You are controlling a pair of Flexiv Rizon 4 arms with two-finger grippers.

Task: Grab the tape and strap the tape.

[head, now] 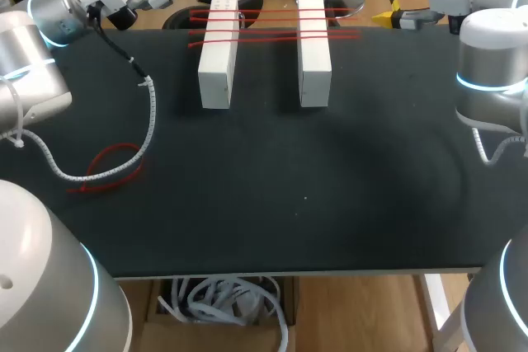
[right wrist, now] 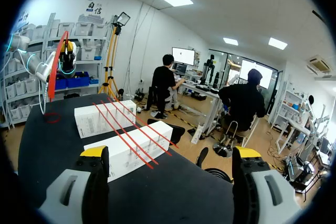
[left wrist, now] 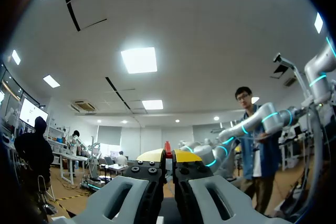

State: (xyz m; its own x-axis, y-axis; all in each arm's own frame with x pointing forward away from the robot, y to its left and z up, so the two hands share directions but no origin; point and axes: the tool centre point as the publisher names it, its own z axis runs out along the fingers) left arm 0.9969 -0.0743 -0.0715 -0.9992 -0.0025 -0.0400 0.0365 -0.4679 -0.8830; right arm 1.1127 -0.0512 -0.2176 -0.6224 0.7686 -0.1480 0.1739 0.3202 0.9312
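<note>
Between the yellow tips of the left gripper (left wrist: pixel 169 156): a red tape (left wrist: pixel 168 147), fingers clenched on it. The gripper is held up off the far left corner of the table (head: pixel 330 187). Seen from the right wrist view, the tape hangs from it as a long curved strip.

Right gripper (right wrist: pixel 170 152): fingers spread wide, nothing between them. It sits at the far right edge, facing the left block (head: pixel 218 55) and right block (head: pixel 313 51), both white.

Four laid tapes (head: pixel 272 25) span both blocks near their far ends. A red loop (head: pixel 111 166) lies on the table at near left, by the left arm's cable (head: pixel 149 113).

Judgement: the step in hand is holding the strip still for the right gripper to take its loose end, so as to strap it across the blocks. Doing it well probably means:
- letting the dangling end settle first;
- coming in parallel to the laid tapes, over the bare near stretch;
- having the right gripper take the loose end before any pull.

Writing: faint print on the blocks' sides, too small to read.
</note>
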